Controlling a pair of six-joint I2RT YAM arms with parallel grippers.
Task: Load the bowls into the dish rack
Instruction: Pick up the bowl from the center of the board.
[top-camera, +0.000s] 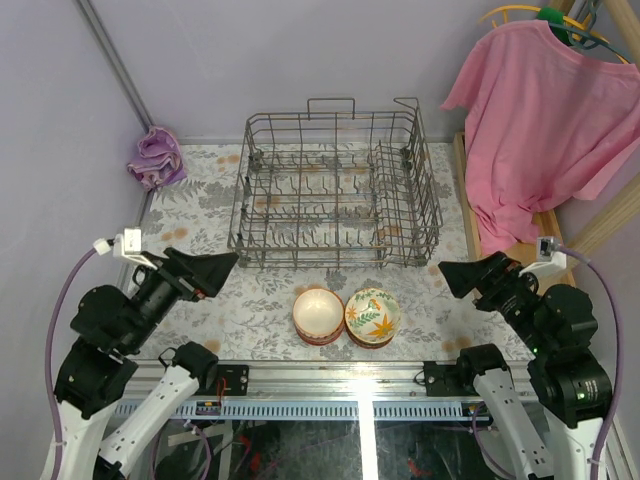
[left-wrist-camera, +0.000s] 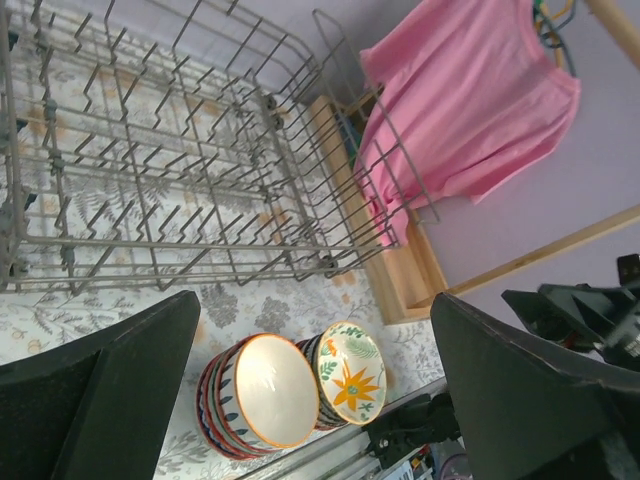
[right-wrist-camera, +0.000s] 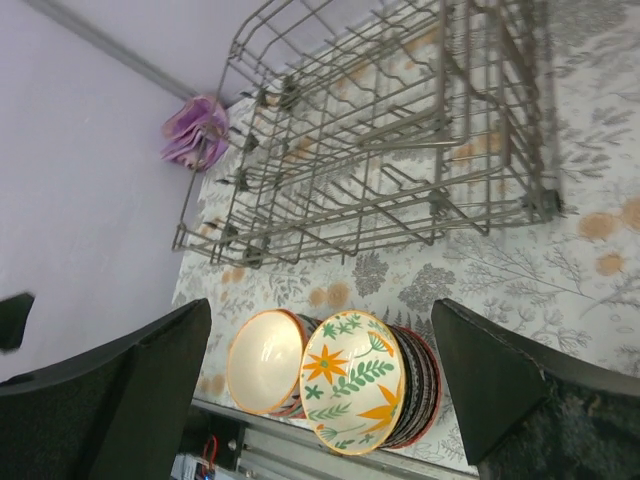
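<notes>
L gripper (top-camera: 222, 264) & R gripper (top-camera: 455, 272) both hang wide open, nothing held, flanking the bowls, which sit in two stacks at the near edge, centre: cream-topped stack (top-camera: 317, 312) on the left, floral-topped stack (top-camera: 373, 316) on the right, touching. The dish rack (top-camera: 300, 245) is just beyond, w/ no bowls in it.

Best approach imo: pinch the top bowl's outer rim (one finger inside), lift straight up so the stack stays put, then drop it on edge between tines.

In the way: tall near rack wall, no gap between stacks. Pink T-shirt (top-camera: 540, 120) far right & purple cloth (top-camera: 155, 155) far left are well clear.
</notes>
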